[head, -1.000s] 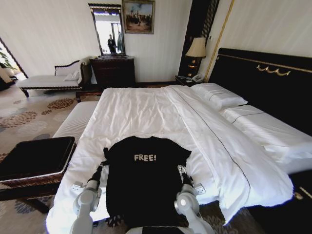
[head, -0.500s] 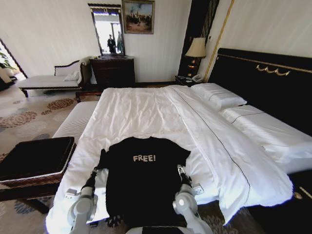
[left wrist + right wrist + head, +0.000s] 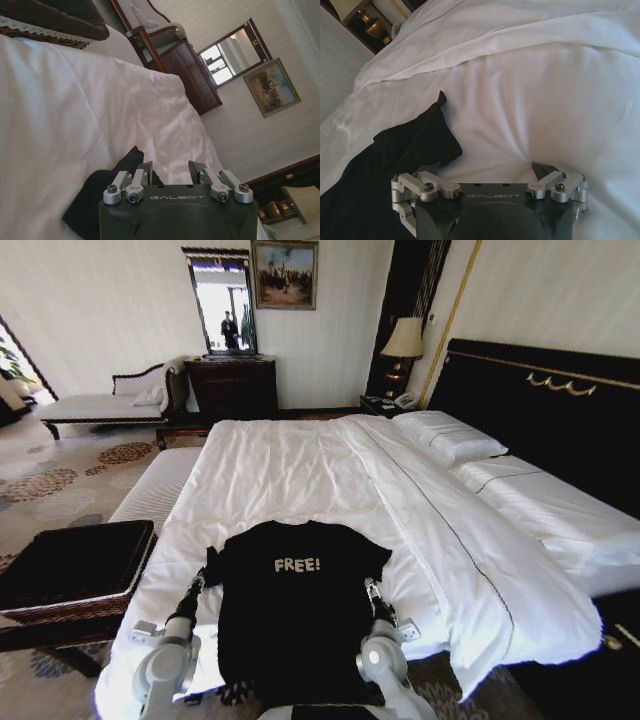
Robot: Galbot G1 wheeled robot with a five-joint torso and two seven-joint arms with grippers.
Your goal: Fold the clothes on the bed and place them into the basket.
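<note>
We count one black T-shirt on one big bed, and two white pillows up by the headboard. We have two grippers, a left gripper and a right gripper, one on each side of the shirt. We also see one basket, one lamp, one mirror and one painting.

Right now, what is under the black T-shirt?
The black T-shirt lies flat on the bed, so white sheet is under it. Its bottom hem hangs over the bed's near edge; whatever is beneath there is hidden.
</note>
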